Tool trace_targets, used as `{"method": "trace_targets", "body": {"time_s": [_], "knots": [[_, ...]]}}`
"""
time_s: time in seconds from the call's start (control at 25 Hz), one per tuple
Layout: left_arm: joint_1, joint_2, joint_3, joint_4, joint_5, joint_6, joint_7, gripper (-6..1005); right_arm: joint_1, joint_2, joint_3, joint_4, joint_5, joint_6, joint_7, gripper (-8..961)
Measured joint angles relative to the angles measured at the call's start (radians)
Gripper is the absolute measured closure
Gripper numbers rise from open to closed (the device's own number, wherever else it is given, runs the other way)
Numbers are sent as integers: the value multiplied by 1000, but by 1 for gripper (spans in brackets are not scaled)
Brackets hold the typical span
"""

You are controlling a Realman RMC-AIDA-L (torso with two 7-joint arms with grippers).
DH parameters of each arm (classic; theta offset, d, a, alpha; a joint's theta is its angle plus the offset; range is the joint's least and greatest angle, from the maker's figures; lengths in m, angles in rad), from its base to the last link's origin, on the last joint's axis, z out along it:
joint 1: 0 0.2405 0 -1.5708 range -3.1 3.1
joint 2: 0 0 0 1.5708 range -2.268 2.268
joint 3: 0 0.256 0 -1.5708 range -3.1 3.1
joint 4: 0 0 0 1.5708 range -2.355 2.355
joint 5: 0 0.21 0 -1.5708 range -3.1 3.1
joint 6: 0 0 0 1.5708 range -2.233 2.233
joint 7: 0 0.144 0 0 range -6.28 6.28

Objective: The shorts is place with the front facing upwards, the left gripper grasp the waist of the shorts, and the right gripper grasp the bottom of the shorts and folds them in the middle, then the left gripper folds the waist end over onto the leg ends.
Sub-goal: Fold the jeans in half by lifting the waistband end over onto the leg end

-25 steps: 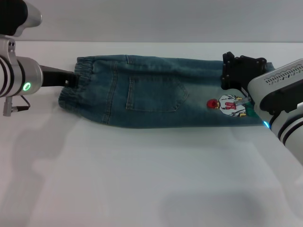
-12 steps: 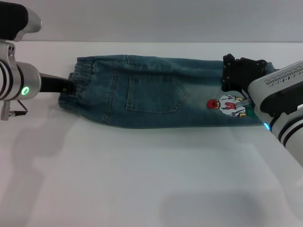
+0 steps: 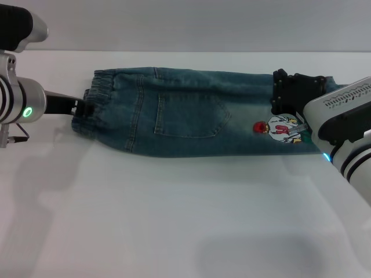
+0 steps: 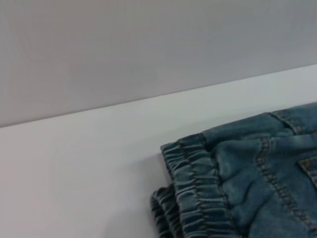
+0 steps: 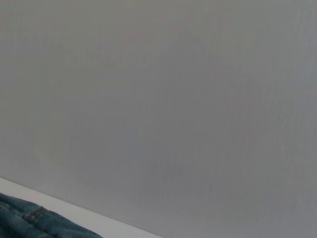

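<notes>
Blue-green denim shorts [image 3: 191, 113] folded lengthwise, flat on white table, elastic waist left, cartoon patch right

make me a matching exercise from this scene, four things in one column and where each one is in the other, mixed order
Things:
1. left claw
2. right claw
3. cartoon patch
4. stitched pocket

Places (head view):
A. middle of the shorts
B. at the puckered elastic waistband
C. over the leg-hem end, just above the patch
D. on the denim, near the leg hems, under the white arm's claw

Pairs: 1-B, 2-C, 3-D, 4-A
</notes>
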Motion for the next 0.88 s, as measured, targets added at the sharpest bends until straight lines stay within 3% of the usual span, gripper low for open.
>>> {"method": "trace_targets", "body": {"time_s": [0.48, 0.88], "knots": [[-17, 1, -4, 59, 5, -7, -1, 345, 0, 2, 0, 3, 0, 16, 0, 953], [-60, 2, -4, 136, 11, -7, 0, 148, 0, 1, 0, 8, -5, 24, 0, 953]]}}
